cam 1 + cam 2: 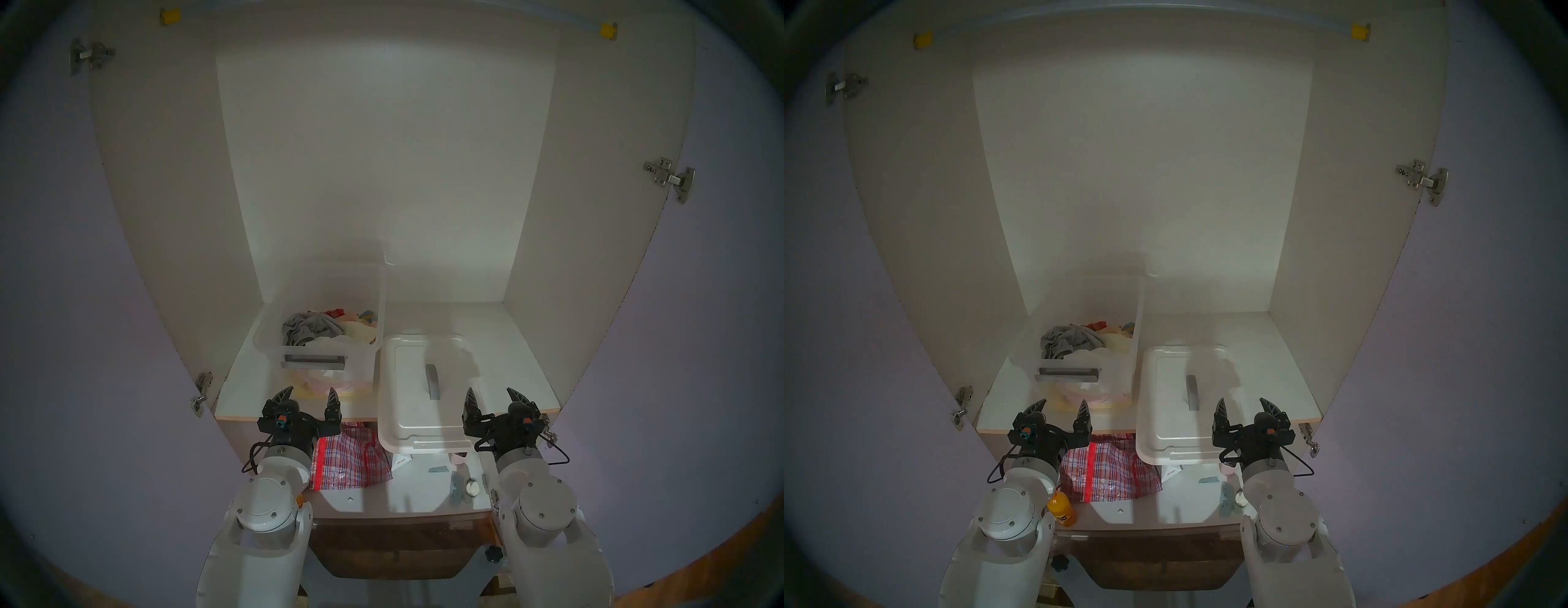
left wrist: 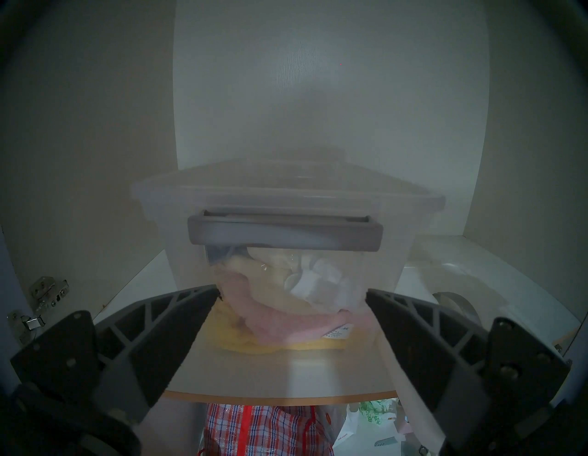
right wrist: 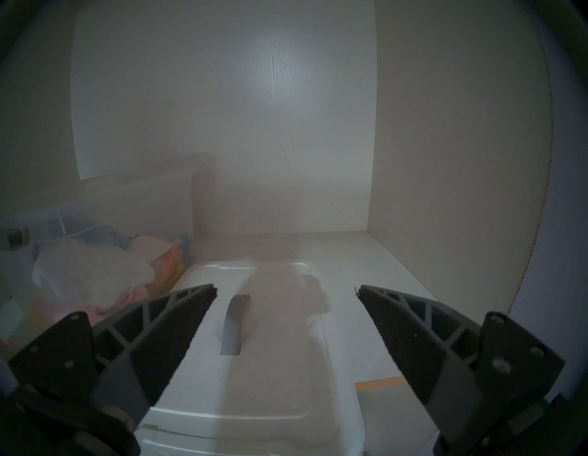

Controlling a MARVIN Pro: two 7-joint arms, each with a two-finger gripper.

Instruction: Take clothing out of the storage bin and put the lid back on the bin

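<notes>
Inside the storage bin (image 2: 178,254), the clothing (image 2: 318,283) shows blurred

The storage bin (image 2: 413,254) is made of hazy see-through plastic with a matt grey plastic handle (image 2: 284,234). The lid (image 1: 407,407) is formed of smooth, opaque white plastic. Wrinkled white cloth is seen in the clothing (image 2: 321,283). The shelf (image 1: 522,365) is faced in matt white laminate.

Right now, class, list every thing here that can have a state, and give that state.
storage bin: uncovered, clothes inside
lid: off, flat on the shelf beside the bin
white clothing: inside the bin
left hand: open, empty
right hand: open, empty
</notes>
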